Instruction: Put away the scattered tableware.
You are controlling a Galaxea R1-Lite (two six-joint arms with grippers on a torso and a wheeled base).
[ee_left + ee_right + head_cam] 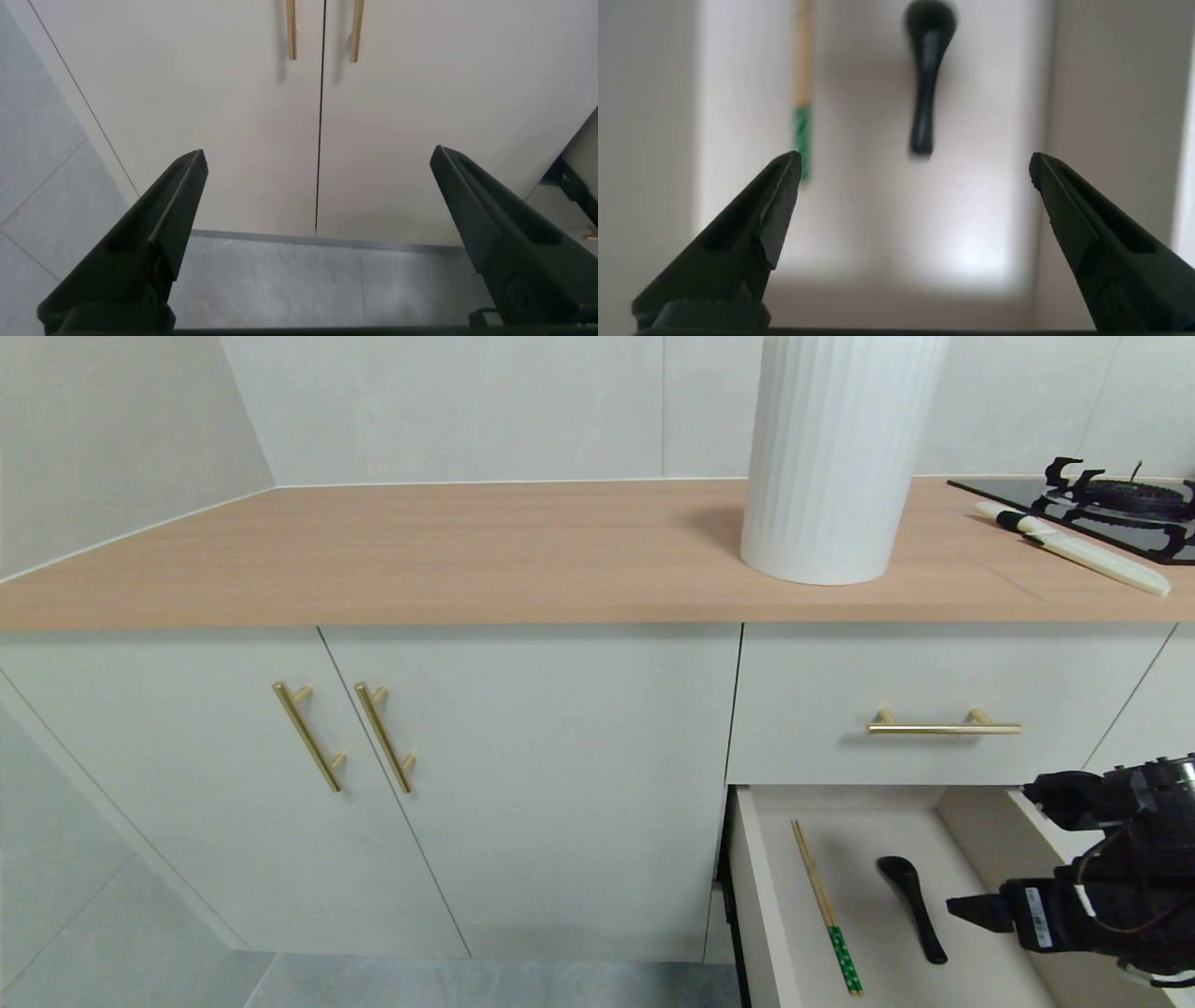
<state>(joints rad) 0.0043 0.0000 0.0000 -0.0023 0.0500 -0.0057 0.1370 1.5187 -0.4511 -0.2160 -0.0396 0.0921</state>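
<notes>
1. Looking down the right gripper [915, 163], I see its two dark fingers [771, 219] spread wide, gripping nothing.
2. Beyond those fingertips lies the open drawer [752, 896], and the gripper hangs above its front right part, pointed down into it.
3. A pair of chopsticks [826, 905] lies on the drawer floor, long axis running front to back. The green patterned ends point toward the drawer front and the bare wooden ends toward the back.
4. Just beside them, not touching, a black spoon [913, 905] lies almost parallel, bowl toward the back and handle toward the front.
5. A white label sits on the right wrist, but I cannot read its print.
6. My left gripper [318, 159] is also parted wide and empty. It sits low and faces the two shut cabinet doors [420, 112] with their gold handles [291, 28] and the grey floor [308, 280] below.
7. Up on the wooden countertop [420, 551], a pale knife [1074, 546] with a dark band lies diagonally beside the stove [1120, 504], its long end pointing toward the counter's front right.
8. A tall white ribbed vase [831, 457] stands upright on the counter, above the shut upper drawer [943, 691].
</notes>
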